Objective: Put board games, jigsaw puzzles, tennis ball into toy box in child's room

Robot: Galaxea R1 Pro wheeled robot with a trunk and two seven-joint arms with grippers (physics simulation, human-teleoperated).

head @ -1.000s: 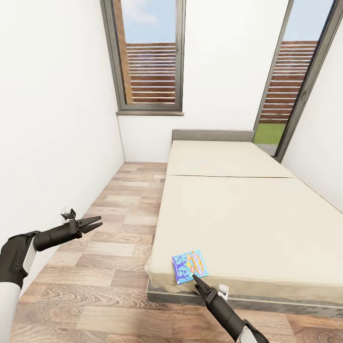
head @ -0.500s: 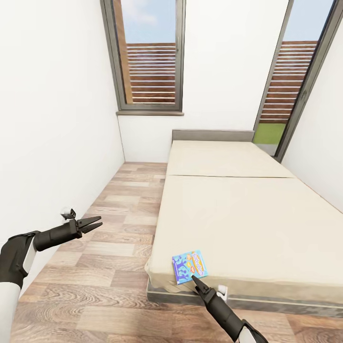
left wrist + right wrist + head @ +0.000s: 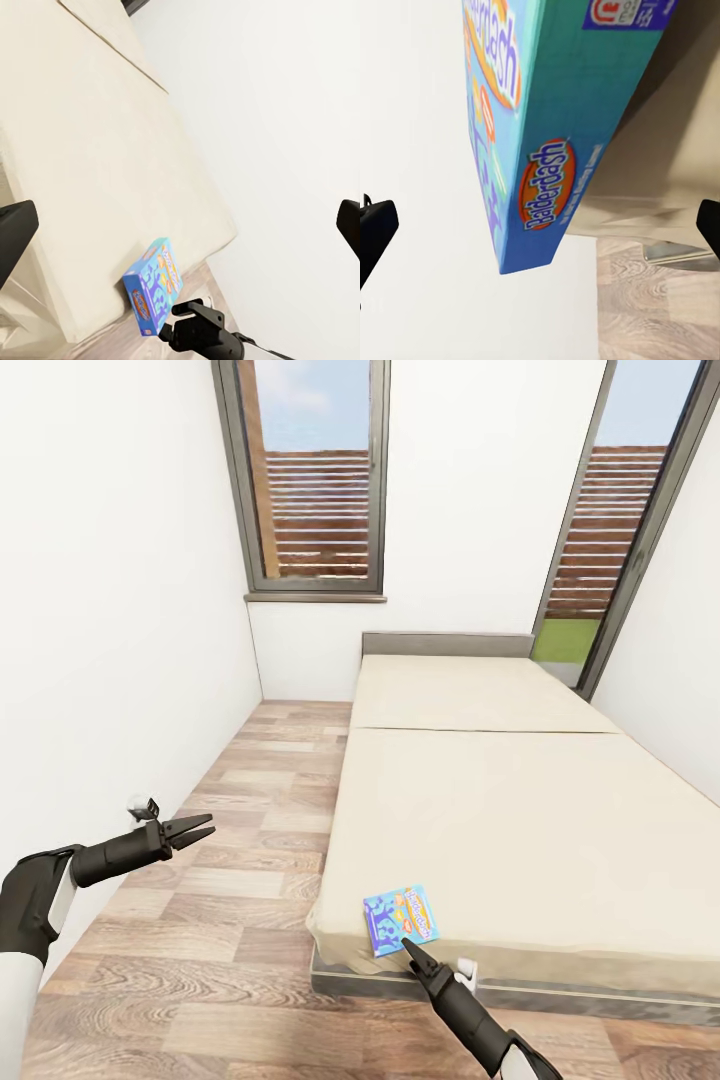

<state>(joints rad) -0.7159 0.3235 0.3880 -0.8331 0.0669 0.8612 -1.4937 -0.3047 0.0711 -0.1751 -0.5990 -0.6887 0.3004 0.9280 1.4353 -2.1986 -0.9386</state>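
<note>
At the near left corner of the bed (image 3: 520, 800), the blue board game (image 3: 400, 919) has shifted only a hair since the earlier frames, and the right gripper (image 3: 407, 946) sits a touch lower at its near edge. Its spine reads "Balderdash" — the cover repeats the name in purple on orange. Right fingers are wide open, gripping nothing. The left gripper (image 3: 199, 825) hasn't moved — fingers wide open, empty, over the plank floor (image 3: 230, 920).
</note>
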